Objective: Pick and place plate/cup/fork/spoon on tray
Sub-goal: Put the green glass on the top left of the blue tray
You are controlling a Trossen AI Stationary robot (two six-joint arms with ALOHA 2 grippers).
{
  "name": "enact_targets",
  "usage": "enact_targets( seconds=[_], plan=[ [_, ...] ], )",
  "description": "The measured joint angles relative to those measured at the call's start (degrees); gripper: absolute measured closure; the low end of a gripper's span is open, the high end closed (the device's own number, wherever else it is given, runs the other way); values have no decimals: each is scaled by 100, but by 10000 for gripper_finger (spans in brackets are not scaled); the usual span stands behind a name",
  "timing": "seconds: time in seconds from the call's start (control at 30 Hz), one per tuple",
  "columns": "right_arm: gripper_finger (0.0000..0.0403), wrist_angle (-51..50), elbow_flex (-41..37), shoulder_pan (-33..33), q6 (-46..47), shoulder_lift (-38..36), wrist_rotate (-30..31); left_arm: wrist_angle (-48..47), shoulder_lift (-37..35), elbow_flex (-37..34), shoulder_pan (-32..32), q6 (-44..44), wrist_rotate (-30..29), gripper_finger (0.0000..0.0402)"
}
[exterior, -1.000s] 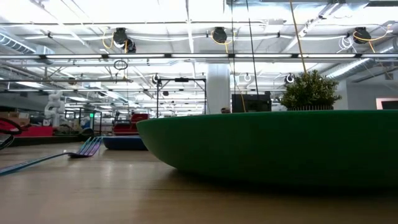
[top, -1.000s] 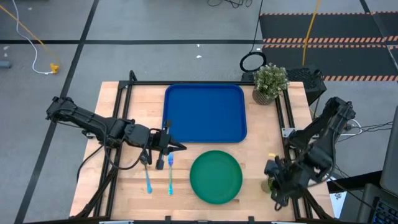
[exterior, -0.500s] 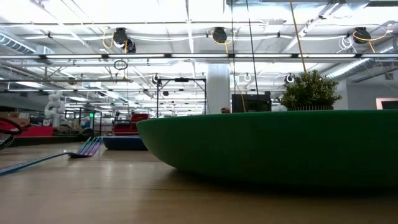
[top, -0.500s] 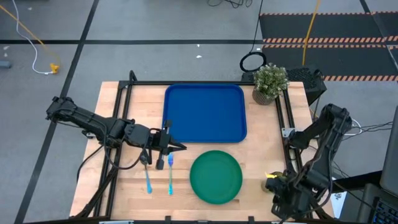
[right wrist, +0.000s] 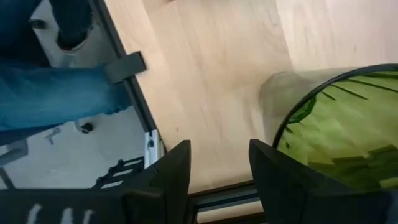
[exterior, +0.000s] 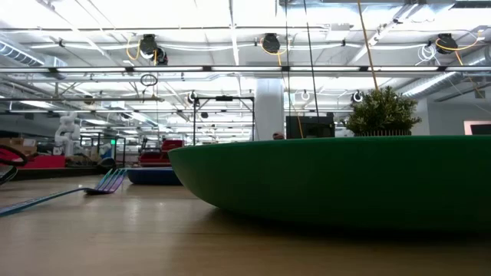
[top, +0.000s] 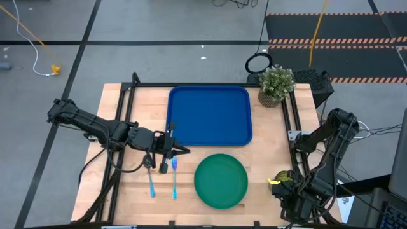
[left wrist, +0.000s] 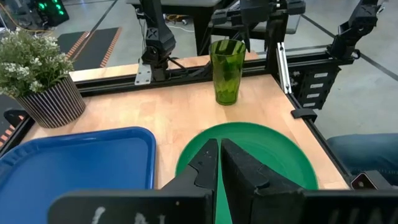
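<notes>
1. Our right claw (right wrist: 217, 180) hangs above the desk's (top: 261, 200) near right corner, jaws parted, gripping nothing; the cup (right wrist: 339, 127) stands just beside it.
2. Our left claw (top: 184, 151) waits closed and empty, over the fork (top: 174, 178) and spoon (top: 151, 183), the plate (top: 220, 180) just beyond.
3. The tray (top: 210, 116) holds nothing: all four placements remain.
4. We judge the desk edge close; the tray route looks open.

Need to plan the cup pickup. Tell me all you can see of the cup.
The cup is a small see-through dark-green tumbler, plastic by its look, wider at the open rim than at the base. It stands upright and seems empty on the bare wooden table, past the plate and apart from it, near the right edge. The right gripper hangs open just beside it, not gripping it.
</notes>
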Motion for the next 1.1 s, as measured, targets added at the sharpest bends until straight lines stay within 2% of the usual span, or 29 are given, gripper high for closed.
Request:
enact_targets(
  seconds=[0.2,0.37,0.5,0.63,0.73,1.1],
  plan=[
    [246,386,0,-15,443,-295,-14,4,0,0,0,46,0,378],
    [246,34,0,-13,689,-532,-164,46,0,0,0,80,0,378],
    [246,-431,0,-13,482,-613,-220,53,0,0,0,106,0,378],
    [246,-588,0,-13,120,-600,-21,54,0,0,0,105,0,378],
    [246,-578,-2,-13,-103,-530,177,54,0,0,0,111,0,378],
    [255,-237,-2,-4,-252,-254,156,53,0,0,0,214,0,378]
  ],
)
